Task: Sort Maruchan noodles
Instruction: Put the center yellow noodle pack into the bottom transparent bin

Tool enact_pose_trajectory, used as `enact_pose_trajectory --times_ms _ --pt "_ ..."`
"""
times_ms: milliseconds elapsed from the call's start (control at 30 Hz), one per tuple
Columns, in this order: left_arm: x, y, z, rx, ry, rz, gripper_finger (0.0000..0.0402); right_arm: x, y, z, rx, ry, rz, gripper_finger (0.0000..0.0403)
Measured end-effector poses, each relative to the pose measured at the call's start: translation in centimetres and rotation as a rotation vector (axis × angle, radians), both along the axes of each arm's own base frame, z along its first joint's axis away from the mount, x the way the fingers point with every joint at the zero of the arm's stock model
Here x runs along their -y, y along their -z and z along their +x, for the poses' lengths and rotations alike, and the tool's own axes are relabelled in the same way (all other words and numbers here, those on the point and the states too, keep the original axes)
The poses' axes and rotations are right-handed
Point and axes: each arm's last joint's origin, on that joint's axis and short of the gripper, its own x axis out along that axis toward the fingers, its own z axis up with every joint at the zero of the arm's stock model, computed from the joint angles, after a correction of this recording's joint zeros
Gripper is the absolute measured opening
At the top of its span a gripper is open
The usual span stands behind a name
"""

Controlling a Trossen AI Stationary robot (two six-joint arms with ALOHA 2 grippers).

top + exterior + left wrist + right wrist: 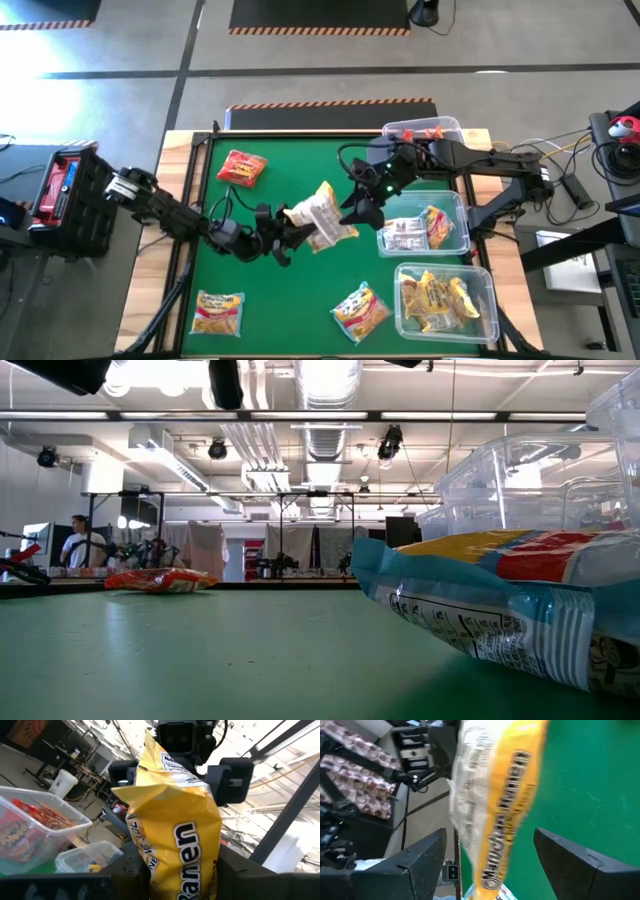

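Note:
A yellow noodle packet (322, 214) hangs over the middle of the green table, with my left gripper (290, 236) shut on it from the table's left. My right gripper (357, 208) comes from the right. It is open, a finger (415, 860) on either side of the packet's other end (495, 815), with gaps to it. A red packet (242, 167) lies flat at the far left, another packet (218, 312) at the near left, and a third (360, 308) near the front middle. My left gripper pinches the yellow packet by one end (165, 880) between its two fingers, coming roughly level from the table's left. The packet reaches out beyond the fingers toward my right gripper, crumpled at its middle and lifted clear of the table.
Three clear bins line the right side: a far one (425, 128) with red packets, a middle one (458, 212) and a near one (480, 285) with yellow packets. In the low view a packet (500, 605) lies close at the right, before a bin (530, 475).

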Motion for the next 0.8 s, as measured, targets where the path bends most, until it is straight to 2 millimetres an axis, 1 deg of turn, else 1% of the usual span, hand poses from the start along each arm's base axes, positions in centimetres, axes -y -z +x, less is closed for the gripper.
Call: enact_pose_trajectory --times_ms 100,367,533,667,800 --pt "-0.4 -0.1 0.2 0.002 -0.016 0.001 0.0114 0.0 -0.2 0.2 0.036 -0.022 -0.020 0.0290" --pt "-0.7 -2.6 1.2 0.028 -0.087 0.118 0.0114 0.0 -0.4 0.4 0.077 -0.023 -0.033 0.0288" --pt "-0.6 -3.6 1.7 0.032 -0.104 0.146 0.0114 0.0 -0.5 0.4 0.082 -0.029 -0.043 0.0288" --pt "-0.5 -3.5 2.5 0.013 -0.108 0.153 0.0114 -0.1 -0.3 0.6 0.105 -0.061 -0.078 0.0288" --pt "-0.6 -3.4 2.6 0.011 -0.111 0.153 0.0116 -0.3 -0.4 0.7 0.136 -0.099 -0.125 0.0284"
